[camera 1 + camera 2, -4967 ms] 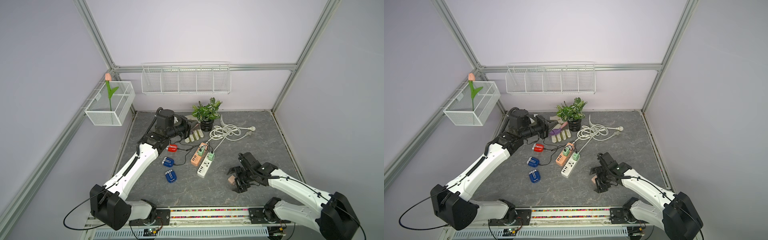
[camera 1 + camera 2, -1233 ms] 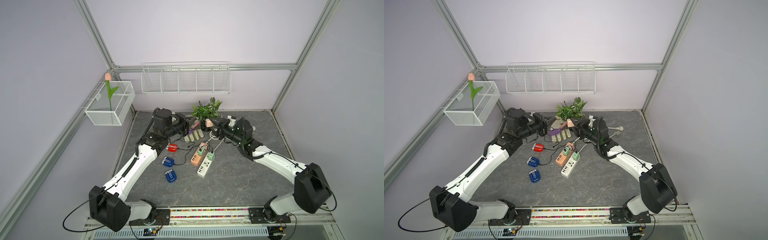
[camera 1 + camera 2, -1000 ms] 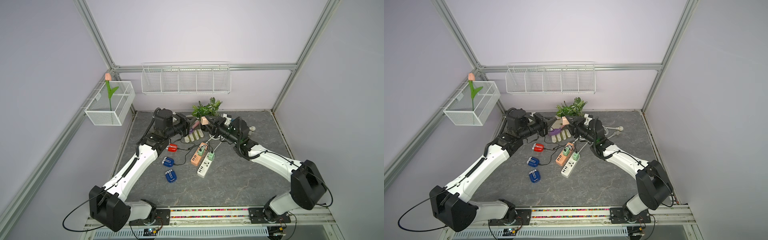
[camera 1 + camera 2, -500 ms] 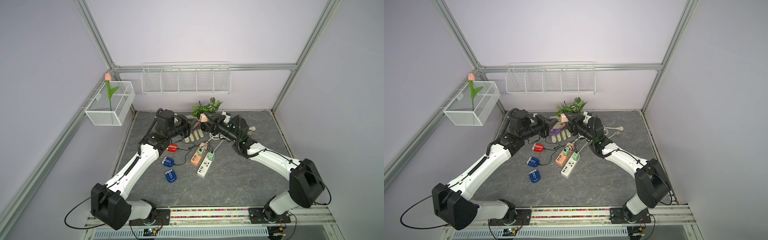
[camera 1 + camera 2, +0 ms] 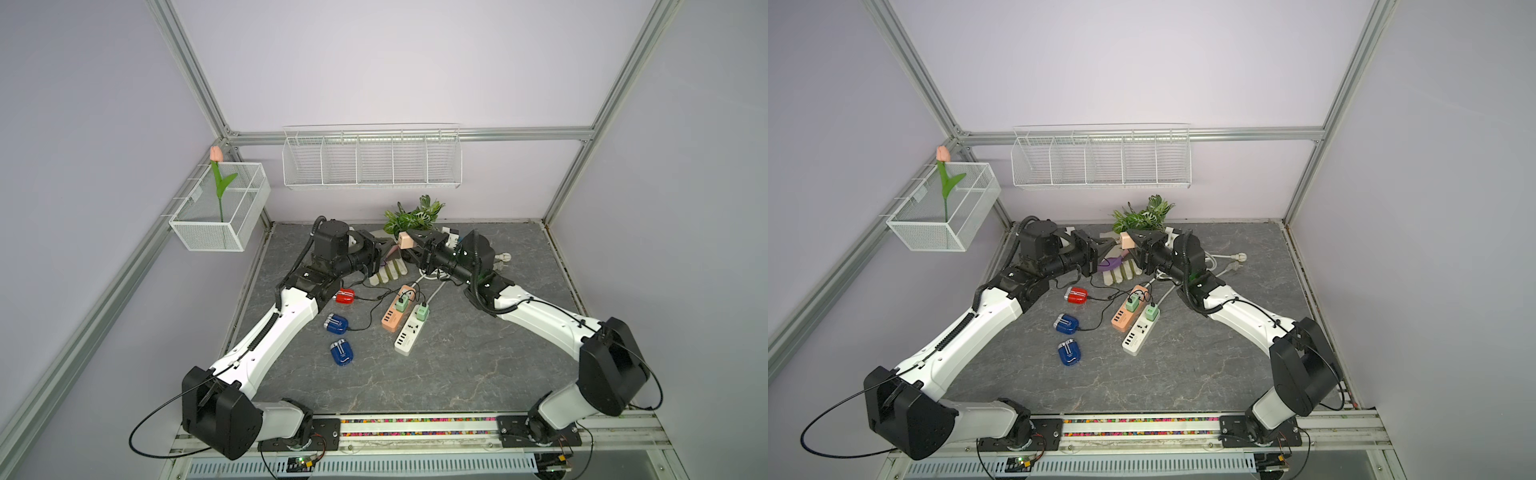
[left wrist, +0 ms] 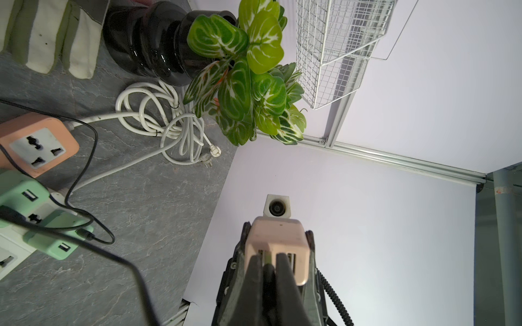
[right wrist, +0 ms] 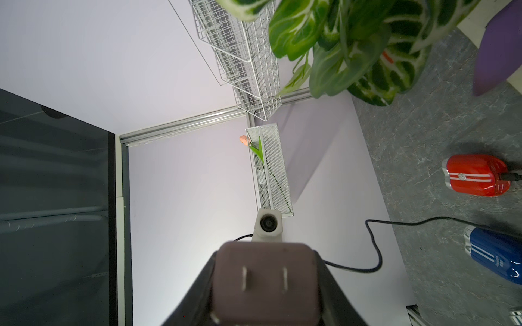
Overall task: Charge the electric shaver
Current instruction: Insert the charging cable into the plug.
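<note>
You've got one red shaver (image 5: pixel 345 296), two blue shavers (image 5: pixel 336 324), two power strips (image 5: pixel 392 318), two green adapters (image 5: pixel 402 303), one pink adapter (image 5: pixel 404 240).

Charger block (image 7: pixel 267 285): blurred, shadowed, cropped by the frame edge in the right wrist view.
Cable plug (image 6: pixel 266 256): largely covered by the fingers (image 6: pixel 284 271) of the left gripper (image 6: pixel 267 261); seating in the port cannot be told.
Blue shaver (image 7: pixel 497 259): cropped at the frame edge.

Walls (image 5: pixel 374 62) were lilac, frame (image 5: pixel 519 134) aluminium, bench (image 5: pixel 457 365) grey marbled. Wire rack (image 5: pixel 372 166) hung on back rail, mesh basket (image 5: pixel 208 232) with tulip (image 5: pixel 215 153) on side rail. Light was even.
</note>
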`<state>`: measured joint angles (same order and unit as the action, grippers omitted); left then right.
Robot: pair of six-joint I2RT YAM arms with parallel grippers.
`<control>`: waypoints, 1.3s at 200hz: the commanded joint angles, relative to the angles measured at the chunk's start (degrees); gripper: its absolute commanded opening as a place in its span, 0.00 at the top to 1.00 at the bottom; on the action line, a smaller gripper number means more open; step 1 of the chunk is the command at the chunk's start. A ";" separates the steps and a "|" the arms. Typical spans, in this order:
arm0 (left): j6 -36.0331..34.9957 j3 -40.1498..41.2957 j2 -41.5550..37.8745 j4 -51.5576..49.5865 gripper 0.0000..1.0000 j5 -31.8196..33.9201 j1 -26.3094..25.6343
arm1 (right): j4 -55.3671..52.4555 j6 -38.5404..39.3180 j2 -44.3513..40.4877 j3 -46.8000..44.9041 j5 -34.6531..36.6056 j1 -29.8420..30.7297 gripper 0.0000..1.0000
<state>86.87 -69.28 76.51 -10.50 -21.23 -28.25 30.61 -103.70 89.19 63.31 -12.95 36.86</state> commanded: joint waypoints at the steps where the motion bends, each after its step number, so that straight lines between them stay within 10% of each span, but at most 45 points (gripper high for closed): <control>1: -2.09 -1.17 0.18 -1.19 1.00 -1.08 -0.28 | 0.40 -1.85 -0.07 1.00 -0.61 0.44 0.93; 260: -9.66 1.25 7.99 6.60 1.00 -14.16 -0.67 | 1.15 -8.15 0.56 5.25 -7.67 2.44 0.93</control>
<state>80.29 -68.75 81.78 -2.37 -28.21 -27.07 27.64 -108.75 90.41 65.52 -11.97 36.38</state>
